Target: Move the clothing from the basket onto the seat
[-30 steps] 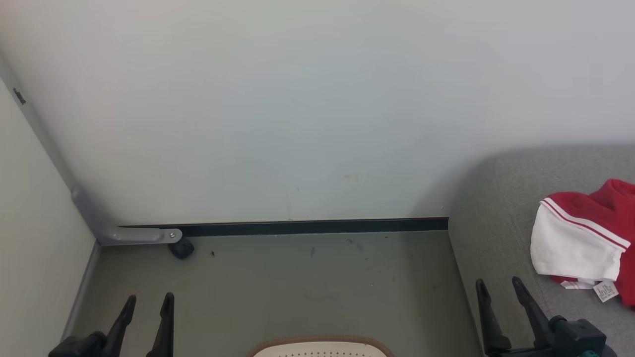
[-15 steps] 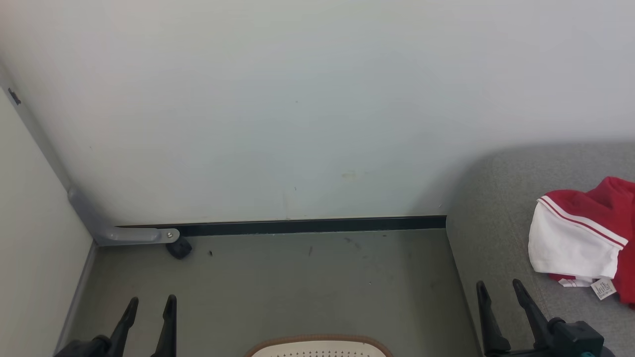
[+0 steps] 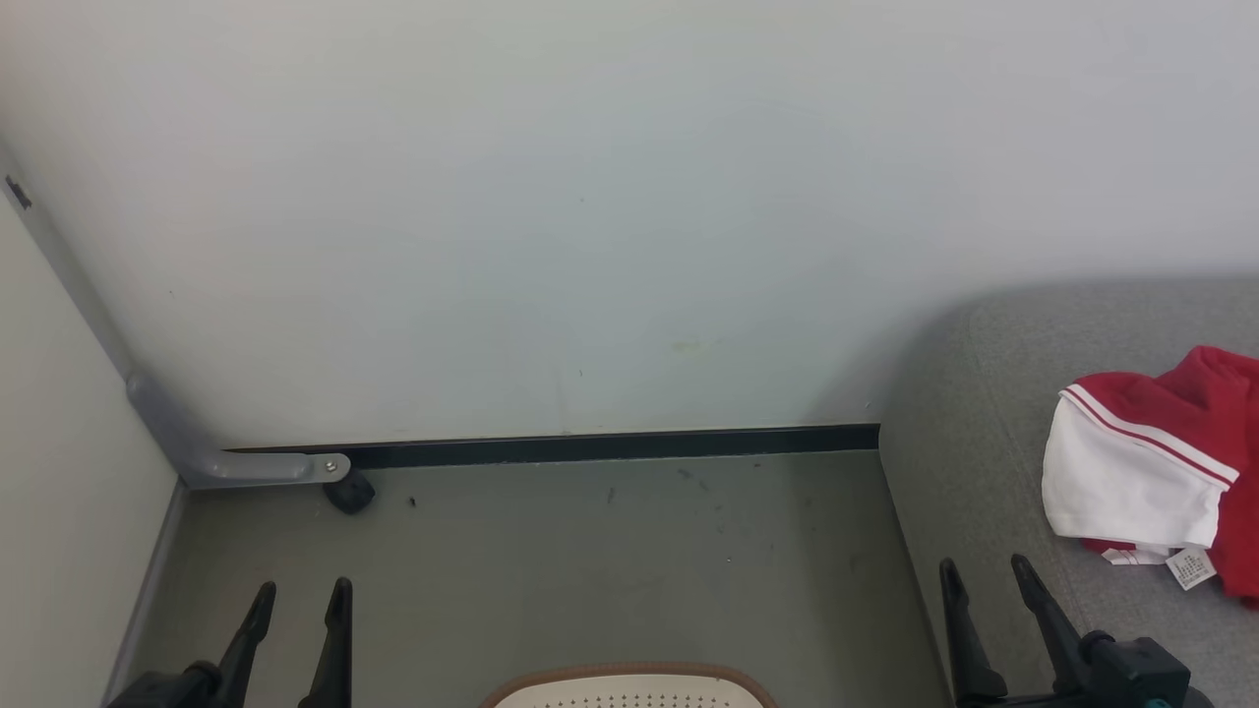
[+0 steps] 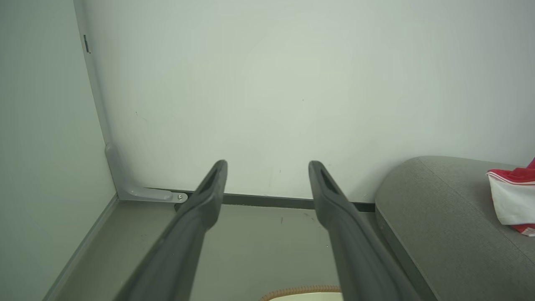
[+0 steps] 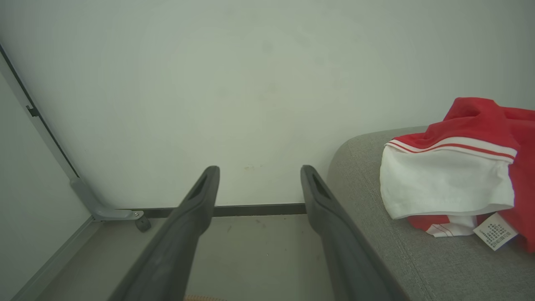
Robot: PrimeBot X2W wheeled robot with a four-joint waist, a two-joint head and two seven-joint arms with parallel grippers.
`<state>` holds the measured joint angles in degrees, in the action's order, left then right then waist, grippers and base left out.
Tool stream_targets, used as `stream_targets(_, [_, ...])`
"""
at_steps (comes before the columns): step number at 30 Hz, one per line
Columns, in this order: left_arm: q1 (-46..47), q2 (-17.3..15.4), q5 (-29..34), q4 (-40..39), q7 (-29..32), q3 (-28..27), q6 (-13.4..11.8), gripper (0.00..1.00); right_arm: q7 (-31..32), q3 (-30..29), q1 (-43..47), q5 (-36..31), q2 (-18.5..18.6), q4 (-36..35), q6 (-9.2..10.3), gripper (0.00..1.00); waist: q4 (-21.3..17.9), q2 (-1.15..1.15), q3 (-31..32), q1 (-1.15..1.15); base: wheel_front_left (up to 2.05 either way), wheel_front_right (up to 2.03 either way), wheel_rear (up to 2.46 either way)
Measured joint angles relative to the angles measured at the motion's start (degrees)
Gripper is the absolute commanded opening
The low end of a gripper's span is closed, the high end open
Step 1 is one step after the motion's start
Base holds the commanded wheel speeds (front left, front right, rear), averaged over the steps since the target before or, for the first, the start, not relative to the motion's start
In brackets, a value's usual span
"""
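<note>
A red garment with a white panel and striped trim point(image 3: 1151, 472) lies crumpled on the grey sofa point(image 3: 974, 433) at the right, its care label showing; it also appears as the clothing point(image 5: 451, 179) point(image 4: 512, 196) in both wrist views. The cream basket's brown rim point(image 3: 629, 677) peeks in at the bottom centre; its inside is out of view. My left gripper point(image 3: 300, 592) stands open over the floor at lower left, holding nothing. My right gripper point(image 3: 984, 568) is open at the sofa's near left edge, left of the garment and apart from it.
A pale wall point(image 3: 590, 216) with a dark skirting strip point(image 3: 610, 447) closes the back. A grey metal bracket with a small black caster point(image 3: 349, 492) sits in the left corner. Grey-green floor point(image 3: 590, 560) lies between the basket and the wall.
The whole head view has shifted slightly left and up, so the camera moved. Both grippers stay open and the garment lies as before on the sofa.
</note>
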<state>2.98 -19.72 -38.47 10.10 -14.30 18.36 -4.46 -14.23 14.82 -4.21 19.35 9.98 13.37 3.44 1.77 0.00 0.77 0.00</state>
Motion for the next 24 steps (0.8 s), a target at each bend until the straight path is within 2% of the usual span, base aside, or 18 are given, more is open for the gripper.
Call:
stream_targets(19, [-1.10, 1.69, 2.44, 0.48, 0.00, -1.78, 1.63, 1.00, -0.04, -0.49, -0.03, -0.32, -0.47, 0.23, -0.07, 1.00, -0.30, 0.00, -0.24, 0.00, 0.00, 0.00, 0.00])
stream_targets(20, [-1.12, 1.75, 2.44, 0.59, 0.01, -1.79, 1.99, 0.00, -0.01, -0.46, 0.01, -0.32, -0.52, 0.36, -0.13, 0.00, -0.31, 0.00, -0.26, 0.00, 0.00, 0.00, 0.00])
stream_targets(24, [-2.40, 3.01, 2.42, 2.78, 0.09, -0.93, 1.96, 0.00, 0.11, -0.01, 1.73, -0.30, -1.11, 2.68, -0.13, 0.00, -0.32, 0.00, -0.26, 0.00, 0.00, 0.00, 0.00])
